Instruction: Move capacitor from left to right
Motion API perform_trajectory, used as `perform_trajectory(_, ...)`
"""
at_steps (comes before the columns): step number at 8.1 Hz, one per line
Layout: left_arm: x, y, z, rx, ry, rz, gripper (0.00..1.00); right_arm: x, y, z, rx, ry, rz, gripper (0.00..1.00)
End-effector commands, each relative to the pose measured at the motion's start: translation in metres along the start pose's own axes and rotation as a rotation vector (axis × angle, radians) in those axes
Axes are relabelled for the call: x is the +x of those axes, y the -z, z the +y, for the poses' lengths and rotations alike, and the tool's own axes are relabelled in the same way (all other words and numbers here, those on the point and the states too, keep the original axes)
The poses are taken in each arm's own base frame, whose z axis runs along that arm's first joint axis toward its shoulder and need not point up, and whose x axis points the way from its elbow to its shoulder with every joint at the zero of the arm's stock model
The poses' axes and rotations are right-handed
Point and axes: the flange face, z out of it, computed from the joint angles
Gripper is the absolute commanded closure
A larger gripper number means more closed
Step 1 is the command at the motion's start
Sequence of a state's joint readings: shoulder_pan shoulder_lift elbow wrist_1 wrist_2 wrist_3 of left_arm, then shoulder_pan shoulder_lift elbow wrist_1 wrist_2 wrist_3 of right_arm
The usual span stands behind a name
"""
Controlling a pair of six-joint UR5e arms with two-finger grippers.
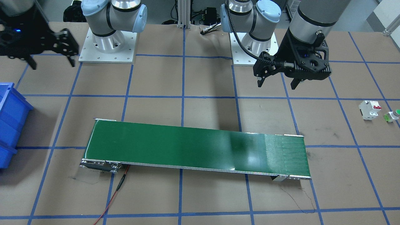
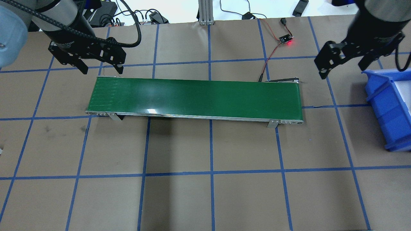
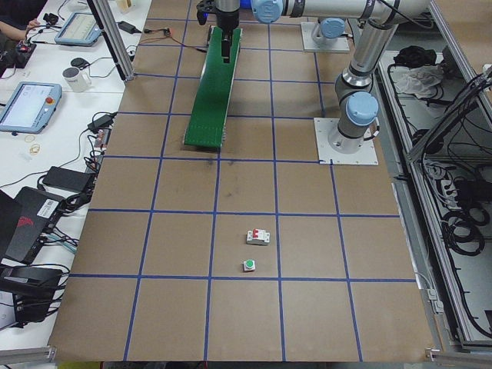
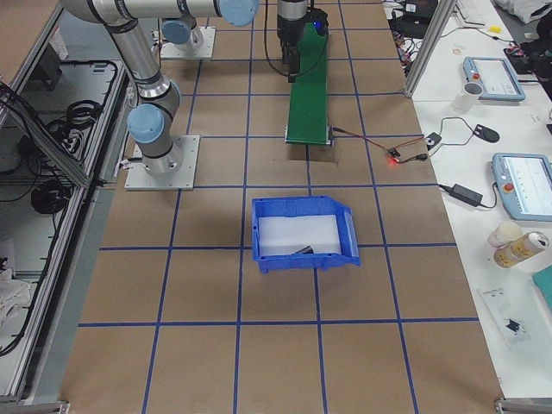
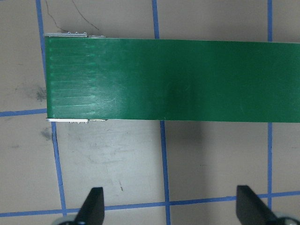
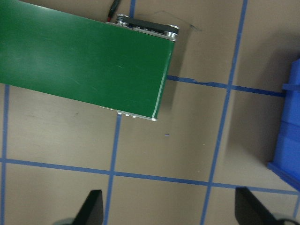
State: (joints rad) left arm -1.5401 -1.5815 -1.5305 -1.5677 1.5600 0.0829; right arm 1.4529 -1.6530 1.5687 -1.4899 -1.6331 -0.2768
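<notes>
The left gripper [image 2: 103, 71] has its jaws spread wide, and nothing is between them. In the left wrist view its two fingers [image 5: 93, 208] stand far apart over the bare table [image 5: 117, 159], and a blue tape line runs across under the gap. Just ahead of these jaws lies the left end of the green belt [image 2: 196, 96]. The gripper hangs above the table beside this end and does not touch it. Well apart from these jaws, further out on the same side of the table, stands the white breaker [image 1: 369, 109], and just beside it is the green button [image 1: 393, 115].

The right gripper [image 2: 342, 70] also has its jaws spread, and it holds nothing. Below them is only table with tape lines. On one side of these jaws is the right end of the belt, and on the other side is the blue bin [image 2: 388, 106]. The gripper hangs between the two and touches neither.

The capacitor [image 4: 304, 250] is in neither pair of jaws. In the exterior right view it is a small dark thing on the pale floor of the bin, close to the wall nearest that camera. It is too small there to show its markings.
</notes>
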Motion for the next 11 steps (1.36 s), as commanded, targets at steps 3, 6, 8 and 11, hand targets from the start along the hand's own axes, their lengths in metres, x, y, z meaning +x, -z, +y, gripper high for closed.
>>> perform_trajectory(3,0.0,-0.0002,0.0,0.0,0.0,0.0,0.0,-0.0721,-0.0025,-0.0013,0.0,-0.076,-0.039,0.0)
perform_trajectory(6,-0.0001,-0.0002,0.0001,-0.001,0.0,-0.001,0.0,-0.0708,-0.002,-0.0006,-0.001,-0.079,-0.033,0.0)
perform_trajectory(8,0.0,-0.0002,0.0,0.0,0.0,0.0,0.0,-0.0707,-0.0021,-0.0006,-0.001,-0.079,-0.032,0.0)
perform_trajectory(11,0.0,-0.0002,0.0,0.0,0.0,0.0,0.0,-0.0697,-0.0021,-0.0007,-0.001,-0.08,-0.029,0.0)
